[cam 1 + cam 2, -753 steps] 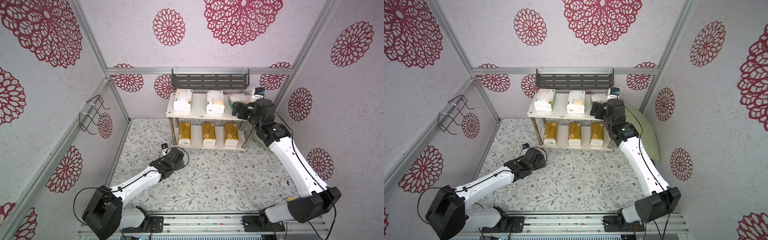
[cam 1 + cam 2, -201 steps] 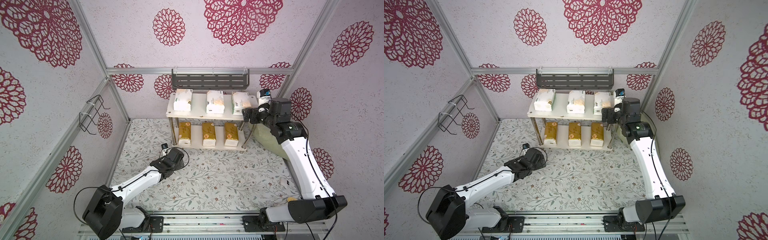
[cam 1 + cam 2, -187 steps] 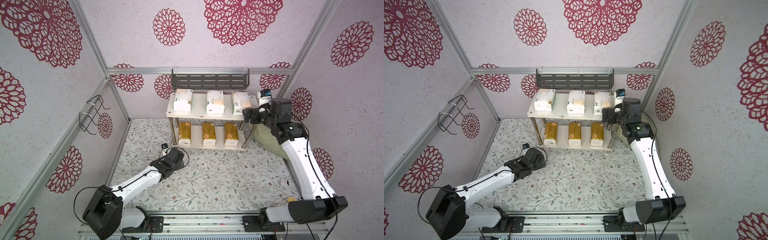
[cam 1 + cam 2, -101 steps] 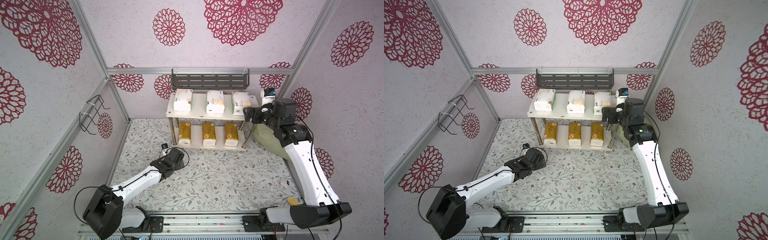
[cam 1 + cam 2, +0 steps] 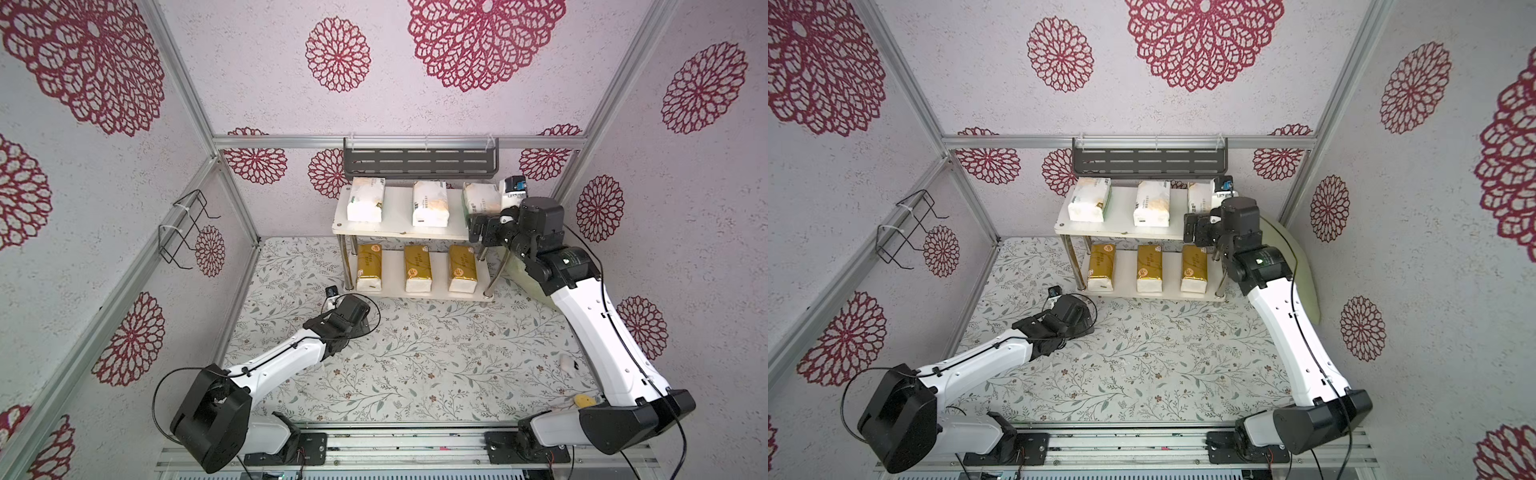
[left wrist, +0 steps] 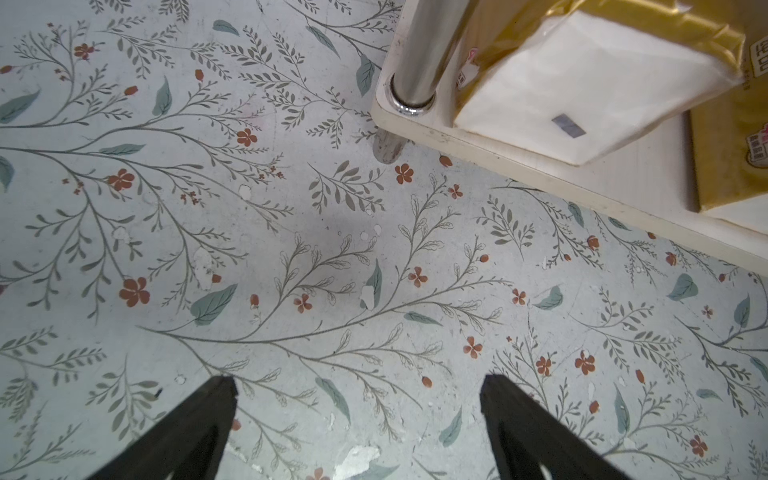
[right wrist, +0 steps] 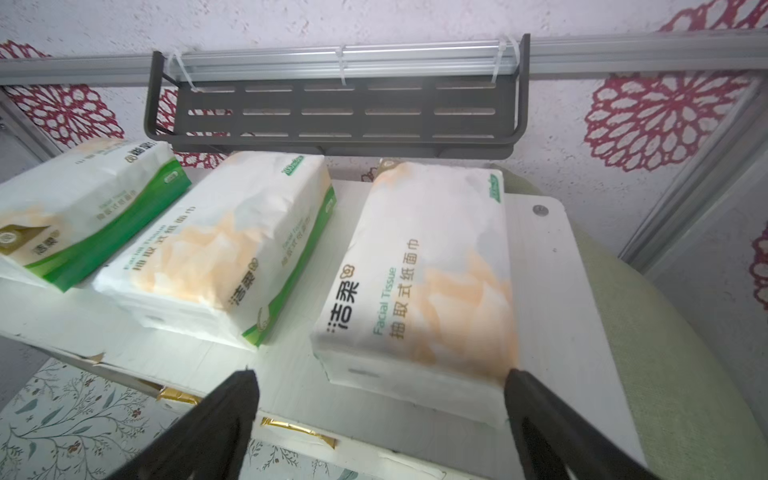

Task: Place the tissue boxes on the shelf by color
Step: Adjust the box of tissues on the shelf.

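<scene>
Tissue boxes (image 5: 430, 203) line the shelf (image 5: 397, 218), white on top, gold below. My right gripper (image 7: 378, 374) gapes wide at its top board; my left gripper (image 6: 357, 379) likewise by its foot.

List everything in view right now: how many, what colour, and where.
table: one, floral cover, cell floor
shelf: one, white boards on chrome posts, back of the table
white tissue packs: three, white with orange blotches, upper board
gold tissue packs: three, gold with white ends, lower board
wall rack: one, dark grey, back wall above the shelf
wire holder: one, black, left side wall
pad: one, pale green, right of the shelf
left gripper: one, black, jaws open over the table by the shelf's corner
right gripper: one, black, jaws open before the right-hand white pack
</scene>
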Robot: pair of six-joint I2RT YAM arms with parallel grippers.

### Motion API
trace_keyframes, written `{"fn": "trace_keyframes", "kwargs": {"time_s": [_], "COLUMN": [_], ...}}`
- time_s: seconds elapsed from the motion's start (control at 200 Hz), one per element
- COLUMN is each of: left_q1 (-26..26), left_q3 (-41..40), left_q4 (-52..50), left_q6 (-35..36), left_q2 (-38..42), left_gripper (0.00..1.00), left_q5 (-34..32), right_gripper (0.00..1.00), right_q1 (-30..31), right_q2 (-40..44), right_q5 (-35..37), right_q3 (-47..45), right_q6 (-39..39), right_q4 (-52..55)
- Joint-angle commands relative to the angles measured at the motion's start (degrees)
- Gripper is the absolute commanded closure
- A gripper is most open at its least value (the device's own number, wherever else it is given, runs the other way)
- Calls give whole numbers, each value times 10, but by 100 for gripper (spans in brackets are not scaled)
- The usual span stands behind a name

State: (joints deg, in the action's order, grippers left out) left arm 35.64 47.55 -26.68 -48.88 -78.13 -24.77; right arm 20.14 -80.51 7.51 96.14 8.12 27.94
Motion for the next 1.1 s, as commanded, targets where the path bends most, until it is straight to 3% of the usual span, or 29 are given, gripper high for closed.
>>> {"fn": "trace_keyframes", "kwargs": {"time_s": [0.0,0.39,0.615,0.791,1.091], "left_q1": [5,5,6,5,5], "left_q3": [7,8,-1,-4,-4], "left_q4": [0,0,1,1,2], "left_q6": [4,7,4,3,3], "left_q2": [4,3,10,14,16], "left_gripper": [1,0,1,1,1], "left_q5": [-4,-7,-8,-10,-10], "right_gripper": [1,1,5,2,1], "right_q1": [11,17,17,17,-6], "right_q2": [1,-16,-24,-17,-16], "right_q5": [39,70,64,49,49], "right_q3": [20,17,31,43,114], "right_q6": [0,-8,-17,-13,-35], "right_q4": [-26,-32,-23,-19,50]}}
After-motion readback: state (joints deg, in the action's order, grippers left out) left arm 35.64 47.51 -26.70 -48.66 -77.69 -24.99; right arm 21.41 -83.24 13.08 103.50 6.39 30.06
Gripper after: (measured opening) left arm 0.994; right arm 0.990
